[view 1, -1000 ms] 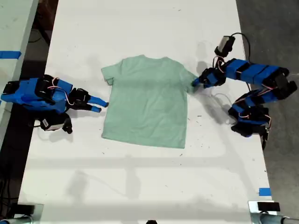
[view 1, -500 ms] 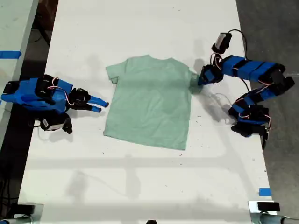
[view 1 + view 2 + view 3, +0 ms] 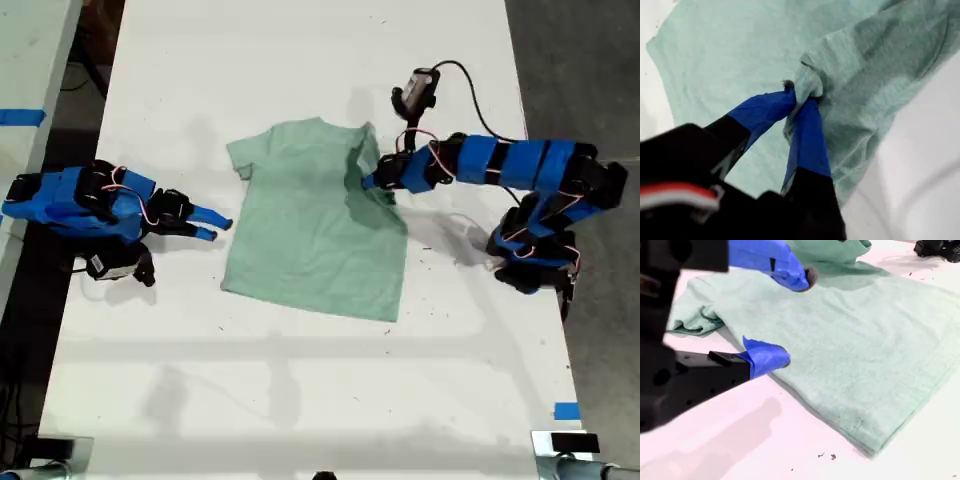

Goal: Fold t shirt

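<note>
- T shirt (image 3: 315, 235) lies near the middle of the white surface (image 3: 300, 400), between both arms; one sleeve pulled up and over onto the body.
- My first pincer (image 3: 368, 182) is clamped on that sleeve fabric, bunched at the tips in the first wrist view (image 3: 805, 97).
- My second pincer (image 3: 792, 315) w/ jaws apart, just off the shirt's other edge, holding nothing; seems not to touch the cloth.
- Blue tape (image 3: 566, 411) on the surface near the exterior view's lower right; dark floor (image 3: 590, 70) beyond.
</note>
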